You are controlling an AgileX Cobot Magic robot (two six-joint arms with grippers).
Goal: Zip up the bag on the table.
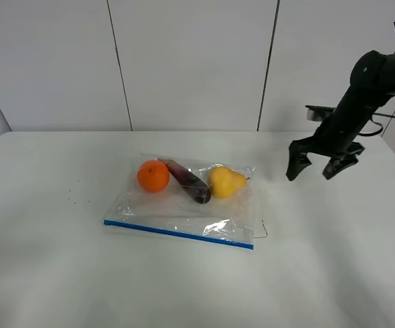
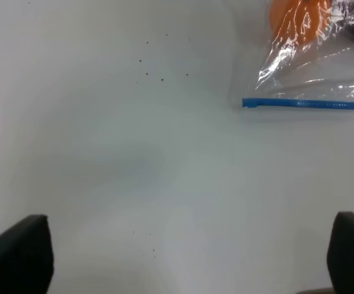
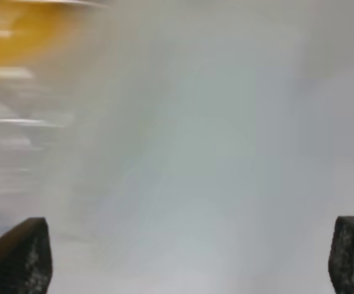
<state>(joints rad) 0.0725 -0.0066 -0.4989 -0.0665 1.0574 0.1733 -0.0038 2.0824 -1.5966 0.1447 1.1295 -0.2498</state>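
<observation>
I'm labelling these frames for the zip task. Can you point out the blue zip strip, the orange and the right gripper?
blue zip strip (image 1: 178,234), exterior high view, middle of the strip along the bag's near edge.
orange (image 1: 153,175), exterior high view, centre of the fruit inside the bag.
right gripper (image 1: 318,166), exterior high view, gap between its open fingertips.

Scattered dark specks (image 2: 161,78), well ahead of the left fingers (image 2: 18,254), roughly midway across the gap. A few fainter specks (image 2: 151,245) close in, between both pads. Pale grey wall panels (image 1: 191,61) with dark vertical seams (image 1: 119,65), far behind the right fingers (image 1: 296,167). Thin dark thread (image 1: 263,231), well apart from those fingers.
</observation>
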